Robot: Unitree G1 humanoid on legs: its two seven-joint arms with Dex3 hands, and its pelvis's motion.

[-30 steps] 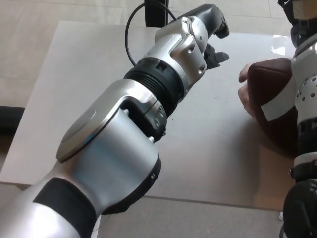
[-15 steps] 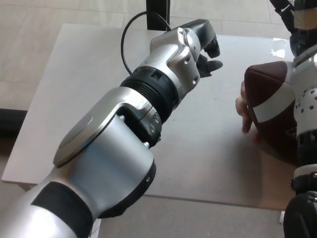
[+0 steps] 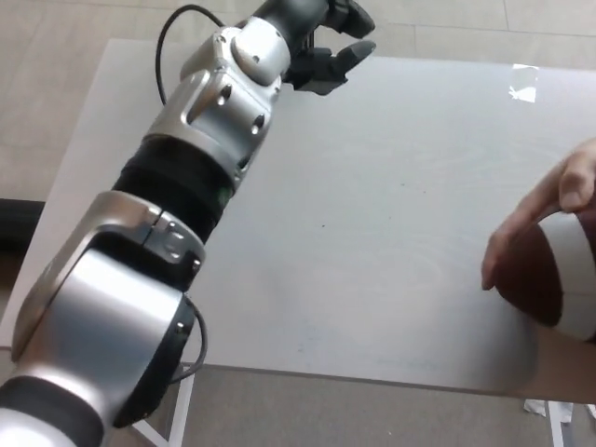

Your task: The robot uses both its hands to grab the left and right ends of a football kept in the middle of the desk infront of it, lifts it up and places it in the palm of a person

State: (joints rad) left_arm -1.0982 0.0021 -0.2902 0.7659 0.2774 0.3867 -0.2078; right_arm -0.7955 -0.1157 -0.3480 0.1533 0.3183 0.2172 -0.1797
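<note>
The brown football [image 3: 533,276] with a white stripe shows only in part at the right edge, low over the desk. A person's hand [image 3: 535,212] curls over it with fingers pointing down. My left arm stretches from the bottom left up to the desk's far side. My left hand [image 3: 328,45] hangs there open, fingers apart and holding nothing, far left of the ball. My right hand is out of the picture.
The pale grey desk [image 3: 391,233] fills the view, its near edge along the bottom. A black cable [image 3: 170,37] loops by my left wrist. Beige floor tiles lie beyond, and a dark object [image 3: 19,228] sits at the left edge.
My left arm has swung left and away from the ball. My right arm has left the view. The football has moved right and lower, now under the person's hand alone.
</note>
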